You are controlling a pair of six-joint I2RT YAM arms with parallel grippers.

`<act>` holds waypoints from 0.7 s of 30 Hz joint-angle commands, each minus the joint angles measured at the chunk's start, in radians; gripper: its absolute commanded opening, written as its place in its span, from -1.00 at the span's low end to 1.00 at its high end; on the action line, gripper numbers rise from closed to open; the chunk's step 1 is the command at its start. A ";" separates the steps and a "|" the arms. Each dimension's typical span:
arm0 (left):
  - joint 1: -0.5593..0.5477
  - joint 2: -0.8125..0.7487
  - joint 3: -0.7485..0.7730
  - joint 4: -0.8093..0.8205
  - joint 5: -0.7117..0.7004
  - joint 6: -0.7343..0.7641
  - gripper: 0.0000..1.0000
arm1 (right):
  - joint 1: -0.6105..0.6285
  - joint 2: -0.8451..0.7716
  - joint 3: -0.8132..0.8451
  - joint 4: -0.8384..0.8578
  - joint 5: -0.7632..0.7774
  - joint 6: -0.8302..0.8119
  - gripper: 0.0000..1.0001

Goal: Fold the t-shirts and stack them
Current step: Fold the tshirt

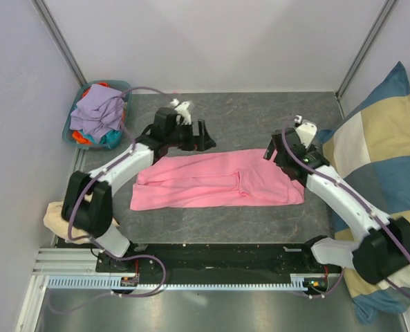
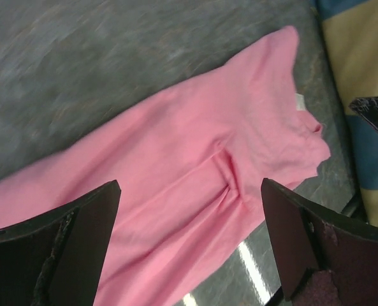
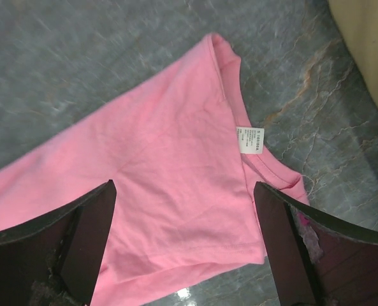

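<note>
A bright pink cotton t-shirt (image 1: pixel 218 180) lies mid-frame, folded into a long, wrinkled band, its white neck label (image 3: pixel 250 139) at the right end. The left gripper (image 1: pixel 201 136) and the right gripper (image 1: pixel 274 153) hang over it, jaws apart, holding nothing.

Checked cushion (image 1: pixel 391 138) (rt side), basket (image 1: pixel 68 133) far-left

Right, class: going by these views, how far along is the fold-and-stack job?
Done: the pink t-shirt looks folded lengthwise into a long strip on the table. In hand: nothing; the left gripper and right gripper hover open over it. Left: folding it shorter, then the tees heaped in the basket; no stack yet.
</note>
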State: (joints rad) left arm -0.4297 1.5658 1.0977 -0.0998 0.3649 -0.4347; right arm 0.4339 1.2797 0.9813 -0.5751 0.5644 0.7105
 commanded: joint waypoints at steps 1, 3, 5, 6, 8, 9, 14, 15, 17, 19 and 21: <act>-0.079 0.204 0.299 0.011 0.137 0.288 1.00 | -0.003 -0.175 -0.030 -0.072 -0.026 0.032 0.96; -0.102 0.373 0.433 -0.059 0.209 0.362 1.00 | -0.004 -0.251 -0.050 -0.080 -0.060 0.029 0.96; -0.122 0.472 0.598 -0.139 0.250 0.433 1.00 | -0.003 -0.299 -0.058 -0.092 -0.099 0.027 0.96; -0.127 0.547 0.640 -0.158 0.261 0.470 1.00 | -0.003 -0.339 -0.061 -0.095 -0.106 0.027 0.96; -0.145 0.608 0.746 -0.207 0.259 0.520 1.00 | -0.003 -0.368 -0.059 -0.111 -0.121 0.014 0.96; -0.150 0.664 0.777 -0.225 0.256 0.537 1.00 | -0.003 -0.391 -0.055 -0.117 -0.124 0.011 0.96; -0.178 0.787 0.915 -0.297 0.189 0.606 1.00 | -0.003 -0.419 -0.039 -0.150 -0.136 -0.019 0.96; -0.181 0.800 0.922 -0.301 0.186 0.619 1.00 | -0.003 -0.421 -0.039 -0.152 -0.142 -0.020 0.96; -0.191 0.835 0.947 -0.305 0.178 0.625 1.00 | -0.004 -0.424 -0.043 -0.154 -0.150 -0.022 0.96; -0.201 0.867 0.973 -0.314 0.175 0.636 1.00 | -0.003 -0.427 -0.052 -0.155 -0.152 -0.022 0.96; -0.210 0.887 0.993 -0.320 0.177 0.643 1.00 | -0.003 -0.430 -0.059 -0.157 -0.159 -0.022 0.96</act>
State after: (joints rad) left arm -0.6182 2.4157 2.0083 -0.3912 0.5488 0.1226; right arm 0.4335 0.8665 0.9295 -0.7216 0.4252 0.7036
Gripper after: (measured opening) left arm 0.996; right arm 0.982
